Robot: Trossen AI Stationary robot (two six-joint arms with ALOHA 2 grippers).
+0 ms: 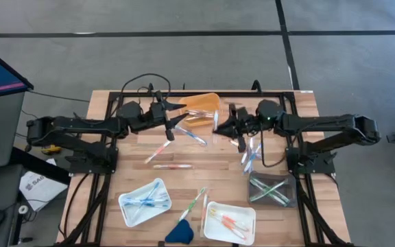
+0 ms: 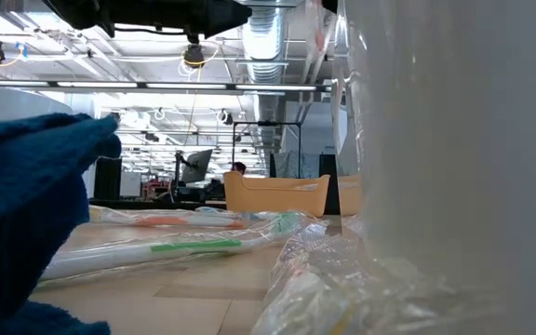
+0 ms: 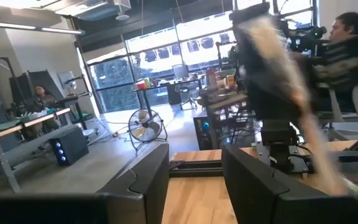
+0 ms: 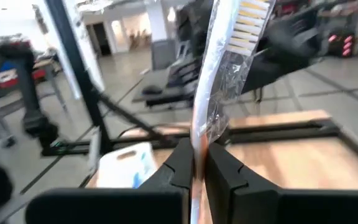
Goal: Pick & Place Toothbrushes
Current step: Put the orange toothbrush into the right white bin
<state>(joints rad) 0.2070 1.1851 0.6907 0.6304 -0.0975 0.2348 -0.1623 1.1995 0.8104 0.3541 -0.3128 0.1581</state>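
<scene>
While my right gripper (image 4: 196, 163) pinches a wrapped toothbrush (image 4: 219, 74) upright near the orange tray (image 1: 201, 104), my left gripper (image 3: 194, 180) stands open above the table (image 1: 218, 171). Three other trays: white with blue brushes (image 1: 145, 200), white with orange ones (image 1: 229, 221), dark with green (image 1: 271, 189). Loose brushes (image 1: 172, 166) lie mid-table; a blue cloth (image 1: 180, 233) sits at the front edge.

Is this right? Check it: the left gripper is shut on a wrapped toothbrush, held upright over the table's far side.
Wrong arm. The right gripper is shut on the wrapped toothbrush, as the right wrist view shows; the left gripper stands open and empty in the left wrist view. The rest holds.
</scene>
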